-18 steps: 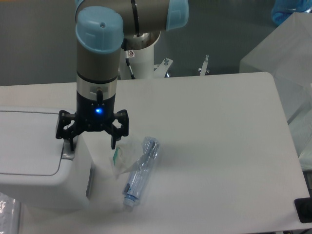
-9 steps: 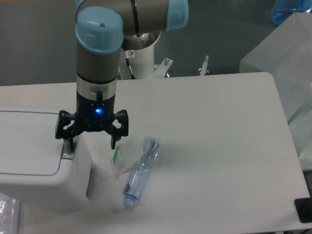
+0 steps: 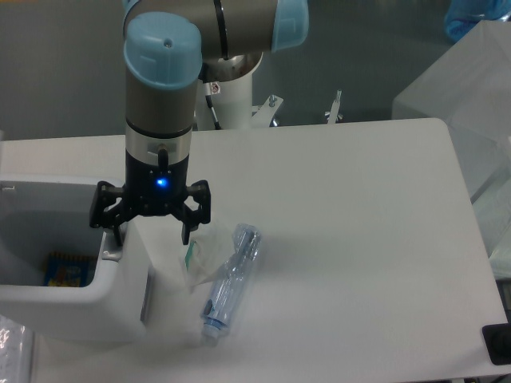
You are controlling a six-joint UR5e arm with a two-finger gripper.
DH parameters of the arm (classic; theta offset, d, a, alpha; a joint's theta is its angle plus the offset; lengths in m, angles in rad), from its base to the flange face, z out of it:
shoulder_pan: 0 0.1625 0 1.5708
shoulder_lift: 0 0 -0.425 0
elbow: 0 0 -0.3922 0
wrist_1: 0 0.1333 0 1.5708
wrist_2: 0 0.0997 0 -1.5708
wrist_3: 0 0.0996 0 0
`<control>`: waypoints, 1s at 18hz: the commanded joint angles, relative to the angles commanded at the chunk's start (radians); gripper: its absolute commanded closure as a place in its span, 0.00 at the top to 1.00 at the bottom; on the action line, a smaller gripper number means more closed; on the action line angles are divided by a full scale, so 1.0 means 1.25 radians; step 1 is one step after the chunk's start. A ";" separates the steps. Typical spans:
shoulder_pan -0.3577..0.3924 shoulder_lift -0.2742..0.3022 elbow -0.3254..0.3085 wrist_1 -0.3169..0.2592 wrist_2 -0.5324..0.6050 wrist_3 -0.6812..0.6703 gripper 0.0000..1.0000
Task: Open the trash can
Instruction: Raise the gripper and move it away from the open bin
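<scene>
You see a large white boxy plastic trash can (image 3: 72, 307) holding a yellow-and-blue packet (image 3: 68, 270), a black two-finger gripper (image 3: 150, 227) lit by a blue light, a clear crushed plastic bottle (image 3: 230, 281) with blue cap, and a white tabletop (image 3: 351, 239).

The left picture edge is cutting off the trash can (image 3: 72, 299), and its lid is open. A yellow-blue item (image 3: 65, 270) inside is lying half hidden by the rim, too small to identify. The hand (image 3: 150, 233) is covering the push tab.
</scene>
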State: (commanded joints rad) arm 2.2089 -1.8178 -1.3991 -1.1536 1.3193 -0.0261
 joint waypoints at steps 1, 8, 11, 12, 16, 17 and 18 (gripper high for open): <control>0.001 0.004 0.005 0.000 -0.001 0.002 1.00; 0.072 0.006 0.056 0.051 0.006 0.020 1.00; 0.141 0.006 0.075 0.058 0.051 0.039 1.00; 0.158 0.005 0.082 0.056 0.064 0.060 1.00; 0.222 -0.001 0.076 0.047 0.132 0.247 1.00; 0.234 -0.002 0.074 0.047 0.147 0.290 1.00; 0.247 -0.002 0.071 0.045 0.161 0.327 1.00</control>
State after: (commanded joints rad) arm 2.5171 -1.8208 -1.3100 -1.0968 1.5200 0.3830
